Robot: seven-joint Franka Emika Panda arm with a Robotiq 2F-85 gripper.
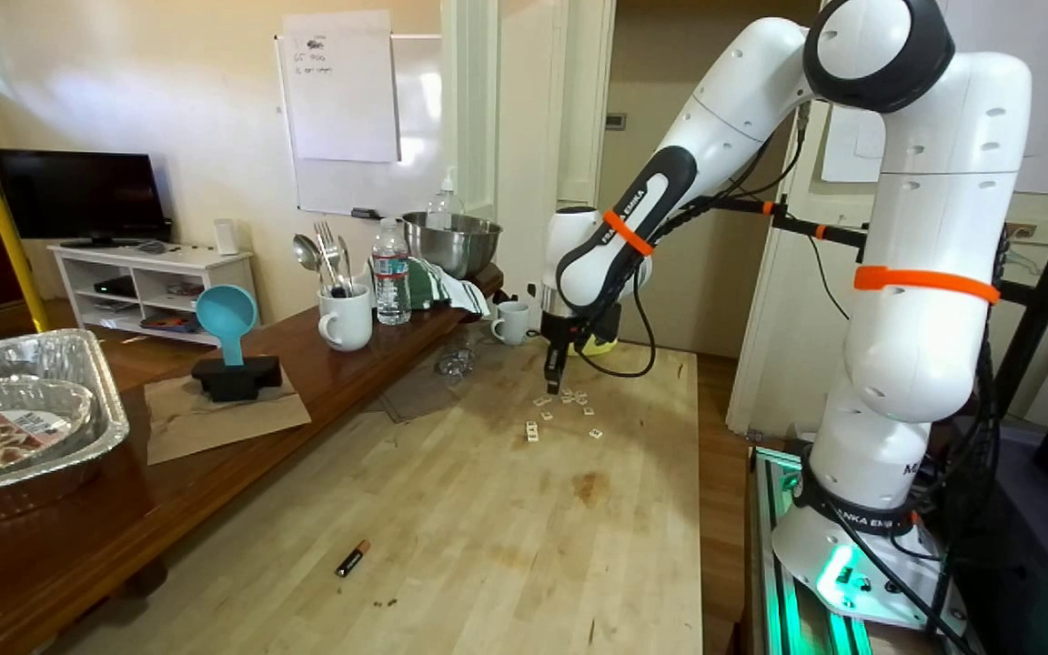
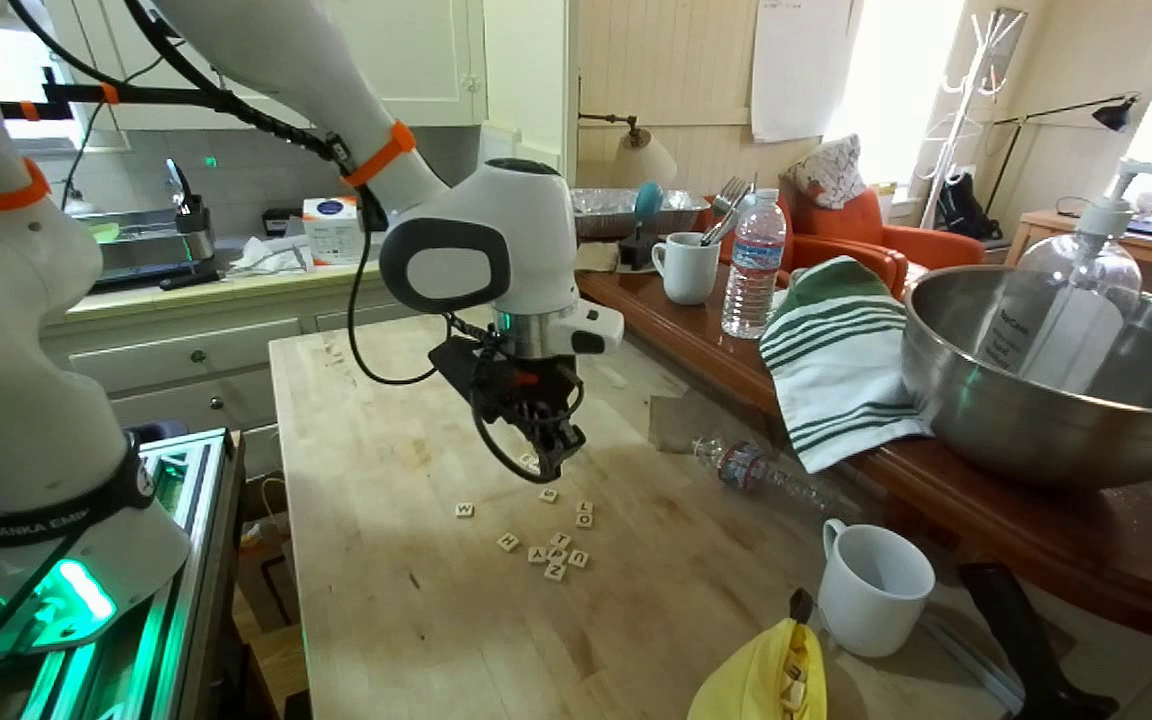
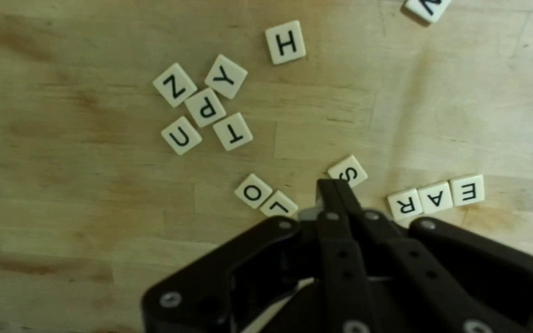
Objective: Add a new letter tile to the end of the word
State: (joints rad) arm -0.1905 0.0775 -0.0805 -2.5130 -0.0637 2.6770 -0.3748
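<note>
The word is a row of pale cream tiles reading E, A, R (image 3: 435, 197) in the wrist view. It also shows in an exterior view (image 1: 531, 432); elsewhere it is partly hidden behind the gripper. My gripper (image 3: 333, 181) is shut with nothing visible between its fingertips, and it points down above the table in both exterior views (image 1: 552, 386) (image 2: 548, 474). An S tile (image 3: 349, 170) lies just beyond the fingertips, slightly covered by them, apart from the R end. O (image 3: 253, 190) and L (image 3: 279, 204) tiles lie to the left. An H tile (image 3: 286, 42) lies farther off.
A loose cluster with Z, Y, P, U, T tiles (image 3: 205, 107) and a W tile (image 2: 464, 510) lie nearby. A yellow pouch (image 2: 761, 675), white mug (image 2: 876, 590) and crumpled bottle (image 2: 748, 468) are on the table. A battery (image 1: 352, 559) lies apart. A raised wooden ledge (image 1: 306, 382) borders it.
</note>
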